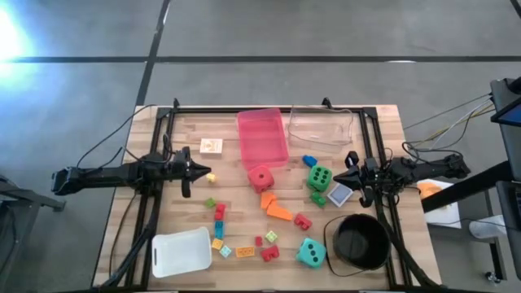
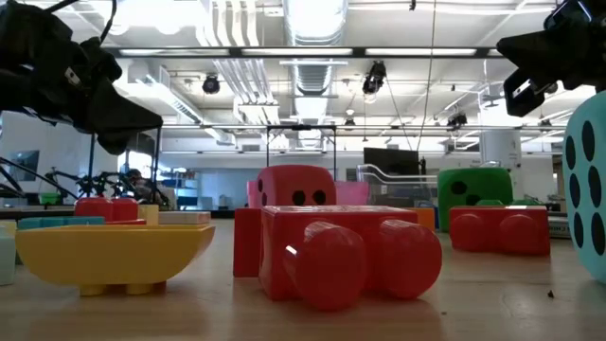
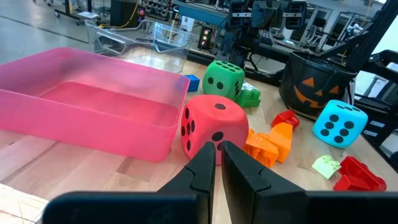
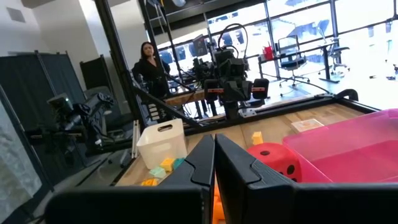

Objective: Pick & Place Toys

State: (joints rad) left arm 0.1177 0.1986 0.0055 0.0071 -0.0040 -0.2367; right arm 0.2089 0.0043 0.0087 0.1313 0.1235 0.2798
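Both arms hang at the bench's sides. The left pincer (image 1: 205,169) is clenched on nothing, and so is the right pincer (image 1: 339,174). Toys lie scattered between them: the red die (image 1: 260,177) just beside the pink tray (image 1: 262,137), the green die (image 1: 319,177) near the right pincer, the teal die (image 1: 310,253) beside the black bucket (image 1: 358,241).

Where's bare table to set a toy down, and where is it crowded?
Bare wood lies between the left gripper and the pink tray, below the card, and between the clear tray and the right gripper. From the red die toward the bucket it is crowded.
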